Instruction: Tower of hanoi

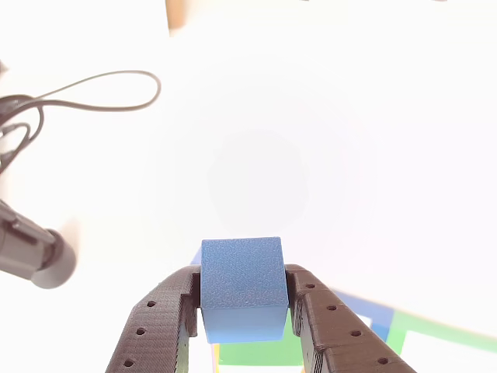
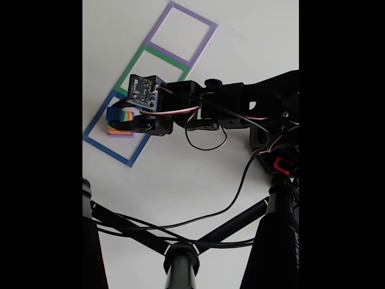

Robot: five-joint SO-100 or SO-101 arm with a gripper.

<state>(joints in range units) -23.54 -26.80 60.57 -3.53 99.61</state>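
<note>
In the other view my gripper (image 1: pixel 242 294) is shut on the small blue cube (image 1: pixel 241 284), with a black finger pressed on each side. Under the cube I see a green surface (image 1: pixel 264 353) and a thin yellow edge (image 1: pixel 216 356). The fixed view shows the gripper (image 2: pixel 118 118) over the blue tape square (image 2: pixel 96 143) at the left, holding the blue cube (image 2: pixel 113 112) above a stack of blocks. Yellow (image 2: pixel 113 129) and purple (image 2: pixel 127 134) edges of that stack peek out beneath the jaws. The arm hides the rest of the stack.
A green tape square (image 2: pixel 135 60) and a purple tape square (image 2: pixel 157 27) run in a row beyond the blue one. A black cable loop (image 1: pixel 101 89) and a black cylinder (image 1: pixel 31 252) lie at the left. Black tripod legs (image 2: pixel 180 259) cross the near table.
</note>
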